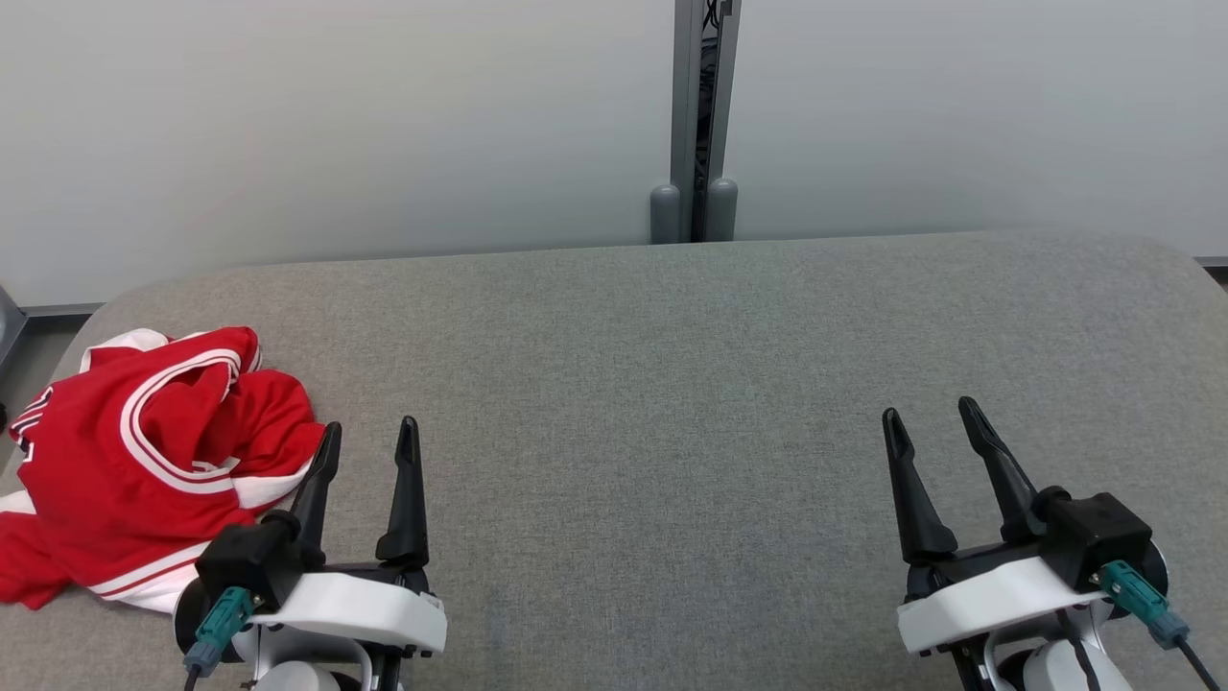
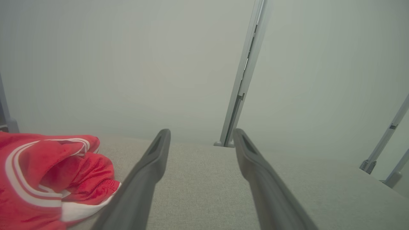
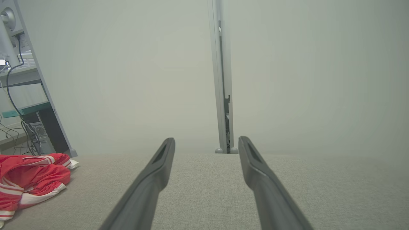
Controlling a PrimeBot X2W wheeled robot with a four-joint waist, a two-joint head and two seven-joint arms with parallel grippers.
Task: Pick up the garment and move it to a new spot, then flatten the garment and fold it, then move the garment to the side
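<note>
The garment (image 1: 125,461), a crumpled red jersey with white striped trim, lies at the bench's (image 1: 652,384) left end, its long axis running near edge to far, neck opening upward. At the bench's near left the left tool (image 1: 371,425) stands fingers apart and empty; at its near right, the right tool (image 1: 930,409) likewise
</note>
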